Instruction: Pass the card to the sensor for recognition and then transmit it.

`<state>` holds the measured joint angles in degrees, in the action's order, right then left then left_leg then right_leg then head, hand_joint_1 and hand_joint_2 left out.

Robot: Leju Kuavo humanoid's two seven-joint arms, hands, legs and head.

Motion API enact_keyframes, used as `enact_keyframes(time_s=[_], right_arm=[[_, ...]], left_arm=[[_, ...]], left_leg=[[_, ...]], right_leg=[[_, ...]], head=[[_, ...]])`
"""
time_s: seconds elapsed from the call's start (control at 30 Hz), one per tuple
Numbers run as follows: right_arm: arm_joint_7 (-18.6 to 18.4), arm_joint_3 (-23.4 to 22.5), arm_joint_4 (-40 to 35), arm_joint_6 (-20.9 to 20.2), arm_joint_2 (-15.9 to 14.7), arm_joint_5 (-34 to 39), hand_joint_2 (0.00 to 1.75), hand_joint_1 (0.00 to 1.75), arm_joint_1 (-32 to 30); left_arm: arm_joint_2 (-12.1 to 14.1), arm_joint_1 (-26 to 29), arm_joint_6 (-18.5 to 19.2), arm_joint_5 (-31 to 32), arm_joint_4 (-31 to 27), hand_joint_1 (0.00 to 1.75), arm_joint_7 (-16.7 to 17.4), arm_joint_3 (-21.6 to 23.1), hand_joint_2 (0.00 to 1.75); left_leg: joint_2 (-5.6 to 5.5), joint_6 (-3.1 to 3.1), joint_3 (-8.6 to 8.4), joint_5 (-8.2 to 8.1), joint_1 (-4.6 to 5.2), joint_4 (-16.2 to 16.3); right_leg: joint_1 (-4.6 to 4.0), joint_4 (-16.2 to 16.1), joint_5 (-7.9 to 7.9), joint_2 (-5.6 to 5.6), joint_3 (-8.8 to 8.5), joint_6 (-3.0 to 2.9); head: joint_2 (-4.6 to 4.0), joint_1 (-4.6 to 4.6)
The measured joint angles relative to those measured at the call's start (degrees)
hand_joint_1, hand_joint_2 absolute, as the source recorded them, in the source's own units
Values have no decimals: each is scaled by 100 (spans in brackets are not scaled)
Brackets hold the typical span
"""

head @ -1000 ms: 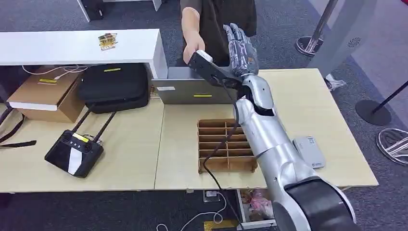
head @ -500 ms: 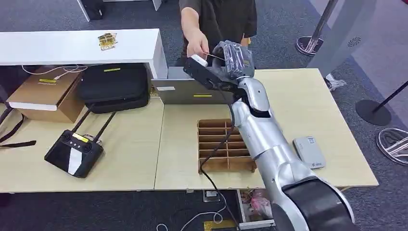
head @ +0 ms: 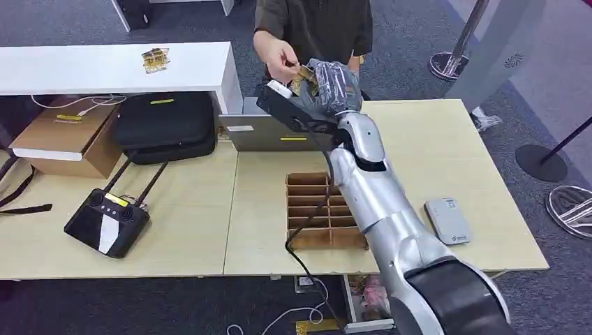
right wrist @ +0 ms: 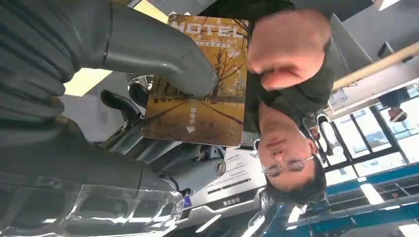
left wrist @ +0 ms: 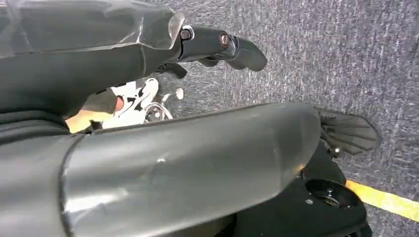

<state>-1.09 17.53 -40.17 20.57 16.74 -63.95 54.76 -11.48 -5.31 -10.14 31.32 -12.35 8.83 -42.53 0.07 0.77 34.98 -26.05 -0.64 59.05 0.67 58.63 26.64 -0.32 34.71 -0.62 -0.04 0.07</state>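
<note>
Being pinched by the right hand (right wrist: 99, 89) and a person's hand (right wrist: 289, 47) — the card (right wrist: 205, 84), judged thin, stiff, slick, is best held across its faces.

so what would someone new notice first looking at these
The silver right arm reaching across the table, its right hand closed around a yellow card that a person's hand also pinches at the far side. Next, the brown divided tray mid-table and the grey sensor near the right edge.

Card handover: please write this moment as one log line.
right hand: holds card | person's hand: on card | sensor: on table
</note>
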Motion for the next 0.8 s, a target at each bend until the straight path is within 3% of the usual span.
enact_keyframes(time_s=[0.4,0.43,0.47,0.53,0.6,0.67,0.8], right_arm=[[0,85,-4,-86,31,97,175,175,8],[66,79,-9,-347,31,388,175,175,13],[151,6,-28,-881,35,966,175,175,13],[197,-366,-50,-2243,44,2739,175,175,13],[175,-790,-44,-3002,24,3958,175,175,26],[162,-1112,-15,-3283,-41,4508,175,175,84],[144,-1423,39,-3379,-120,4666,175,175,140]], left_arm=[[66,-9,39,-4,0,0,-4,-15,0],[68,-8,50,-7,0,0,-4,-17,0],[74,-8,55,-4,0,0,0,-22,0],[81,-8,81,13,0,0,46,-24,0],[90,10,85,15,0,0,59,-26,0],[96,26,85,4,0,0,59,-31,0],[98,38,85,2,0,0,42,-35,0]], left_leg=[[-2,0,1,0,1,0],[-1,0,0,0,1,0],[-1,0,-2,0,1,0],[-3,0,-1,0,1,1],[-4,0,1,0,1,1],[-4,0,2,0,1,1],[2,-1,0,-1,3,1]], right_leg=[[1,-3,0,-1,-1,0],[1,-3,0,-1,0,0],[1,-3,0,-1,1,0],[1,-3,0,-4,1,0],[1,-3,0,-6,1,0],[1,-3,0,-6,-1,1],[2,-4,-2,2,0,1]], head=[[0,2],[0,0],[0,0],[0,0],[0,0],[0,2],[0,0]])
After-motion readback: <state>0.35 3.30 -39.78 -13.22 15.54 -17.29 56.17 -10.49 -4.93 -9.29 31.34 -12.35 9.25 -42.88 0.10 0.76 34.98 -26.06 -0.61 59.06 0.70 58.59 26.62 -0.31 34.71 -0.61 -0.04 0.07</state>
